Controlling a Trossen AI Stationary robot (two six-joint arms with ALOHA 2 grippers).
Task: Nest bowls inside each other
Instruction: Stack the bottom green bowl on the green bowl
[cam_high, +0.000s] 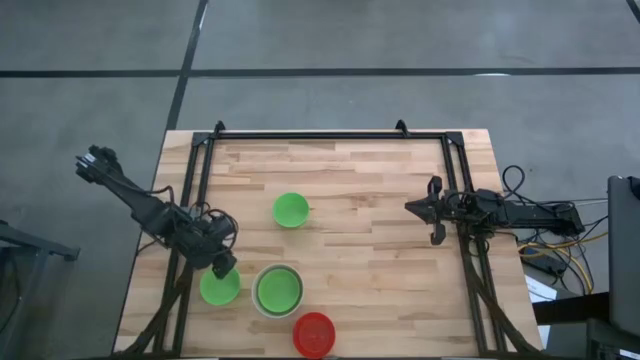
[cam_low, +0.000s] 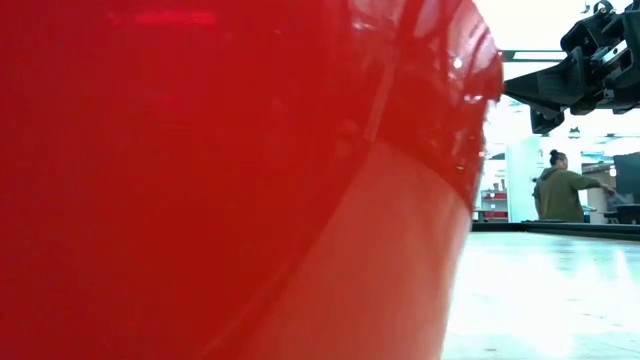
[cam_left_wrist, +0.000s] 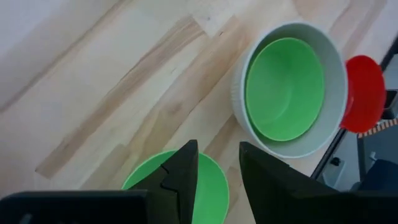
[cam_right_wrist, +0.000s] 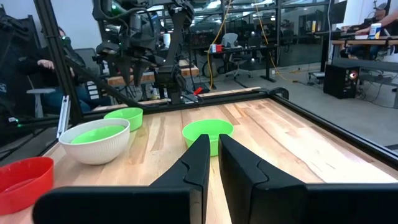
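Observation:
My left gripper (cam_high: 224, 264) hangs open, slanting down, just above a green bowl (cam_left_wrist: 214, 186) that rests on the table near its front left. One finger stands over the bowl's inside and the other outside its rim, touching nothing. Beside it a white bowl (cam_left_wrist: 239, 99) holds a second green bowl (cam_left_wrist: 283, 87) nested in it. A red bowl (cam_high: 314, 333) sits at the near edge and fills the low view (cam_low: 200, 180). A third green bowl (cam_high: 290, 210) stands alone mid-table. My right gripper (cam_right_wrist: 213, 152) waits level at the right side, its fingers a narrow gap apart.
A black frame rail (cam_high: 330, 135) runs along the table's far edge and down both sides. Bare wood lies between the lone green bowl and my right gripper (cam_high: 432, 210). A person (cam_low: 560, 190) stands in the room far beyond the table.

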